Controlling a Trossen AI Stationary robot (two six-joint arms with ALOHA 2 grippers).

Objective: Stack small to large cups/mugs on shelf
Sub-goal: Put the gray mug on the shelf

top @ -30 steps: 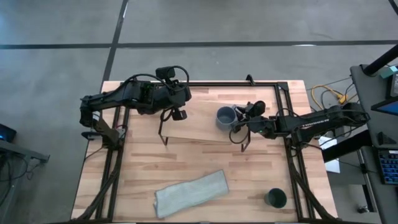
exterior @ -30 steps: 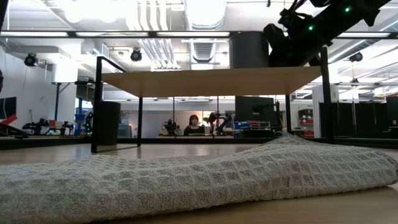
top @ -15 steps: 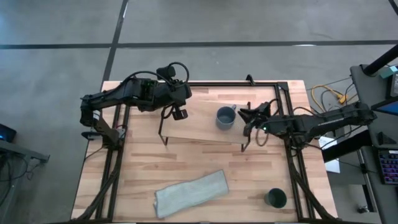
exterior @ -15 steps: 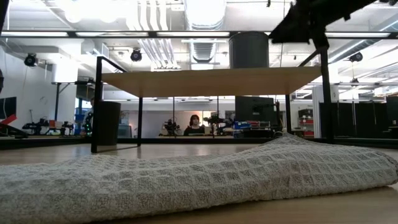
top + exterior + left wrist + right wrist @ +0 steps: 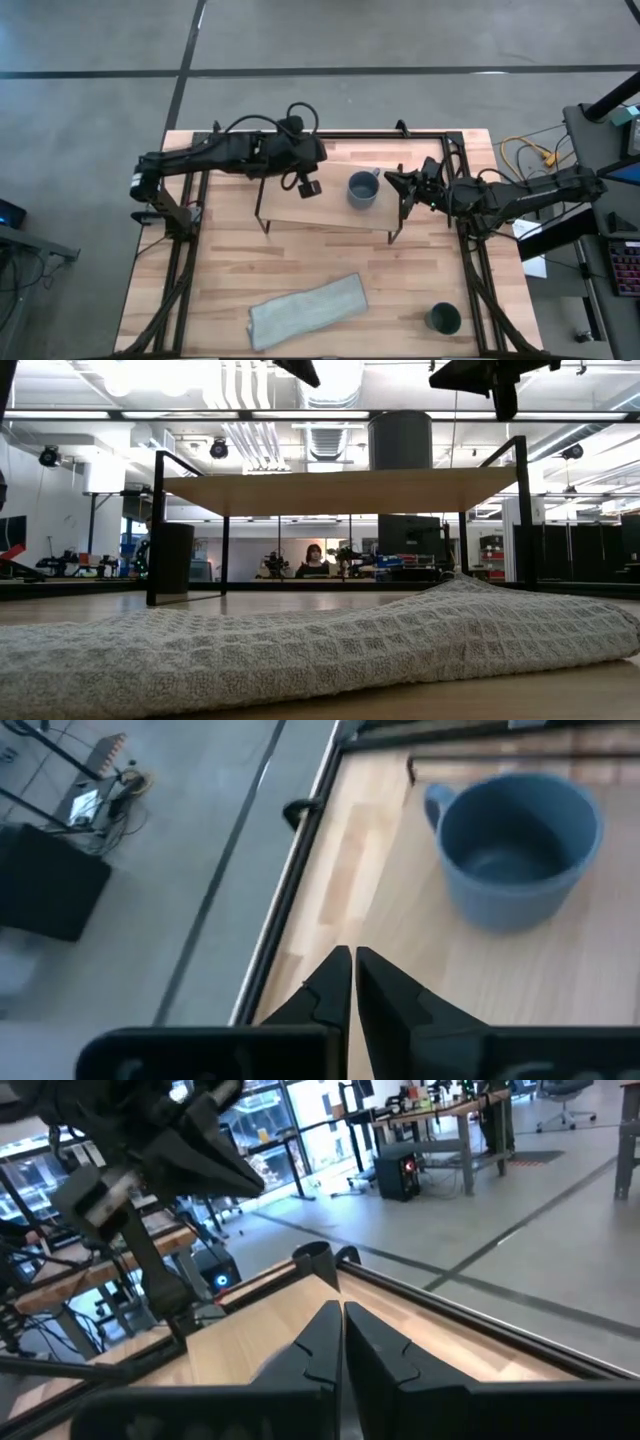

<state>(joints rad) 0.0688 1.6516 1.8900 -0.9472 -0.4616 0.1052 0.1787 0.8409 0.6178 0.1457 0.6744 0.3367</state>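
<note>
The grey-blue mug (image 5: 362, 190) stands upright on the right part of the light-wood shelf (image 5: 320, 208); it also shows in the low view (image 5: 400, 440) and the left wrist view (image 5: 515, 850). My left gripper (image 5: 311, 188) is shut and empty above the shelf, left of the mug. My right gripper (image 5: 392, 181) is shut and empty just right of the mug, apart from it. The dark teal-green cup (image 5: 443, 319) stands on the table near the front right. A dark upright thing (image 5: 172, 563) under the shelf's left end may be the black cup.
A grey waffle cloth (image 5: 305, 310) lies on the table in front of the shelf and fills the low view's foreground (image 5: 320, 650). A black metal frame (image 5: 455, 150) runs along the table's far and side edges. A person (image 5: 312, 560) sits in the room behind.
My left gripper has moved along the shelf toward the table's right, closer to the mug. My right gripper has drawn back from the mug toward the table's right edge and risen. The mug has stayed where it was on the shelf.
</note>
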